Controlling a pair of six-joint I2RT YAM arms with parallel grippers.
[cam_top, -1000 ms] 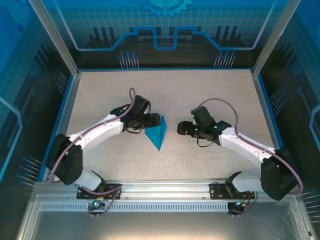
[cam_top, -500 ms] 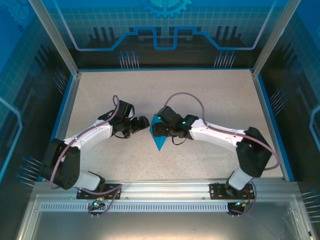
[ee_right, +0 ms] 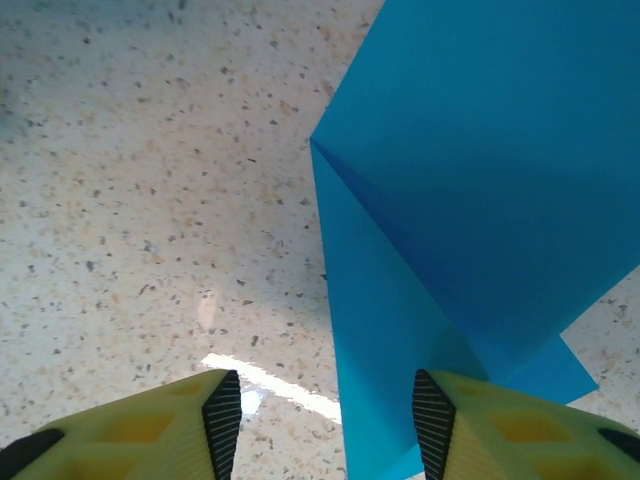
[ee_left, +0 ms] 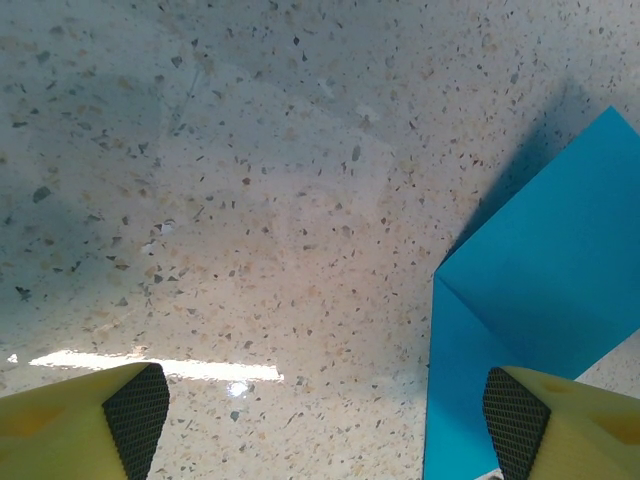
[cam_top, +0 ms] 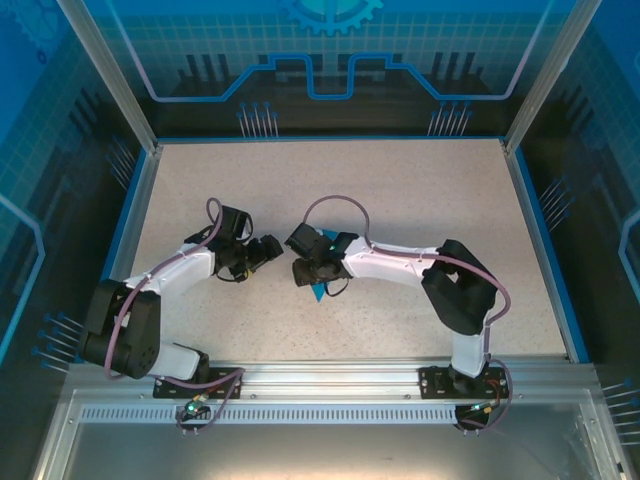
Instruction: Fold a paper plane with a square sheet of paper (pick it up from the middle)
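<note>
Since the earlier frames, the right gripper (cam_top: 303,270) has swung across from its own side to hang over the paper plane (cam_top: 319,292), while the left gripper (cam_top: 264,251) has drawn back off it toward the left. Nearest the arm bases, the plane's pointed tip lies flat on the speckled table (cam_top: 400,190), showing just below the right wrist. From the right wrist, the jaws stand apart and grasp nothing. One pad (ee_right: 432,420) sits over the folded paper, the other is over bare table, and the paper's creased edge lies between them. Farther left, the left gripper is spread wide and empty, with the plane just beside its right finger. Judged risk: closing from here could pinch a single flap rather than the middle. A pad could also drag the thin paper along the table, skewing or opening the folds.
</note>
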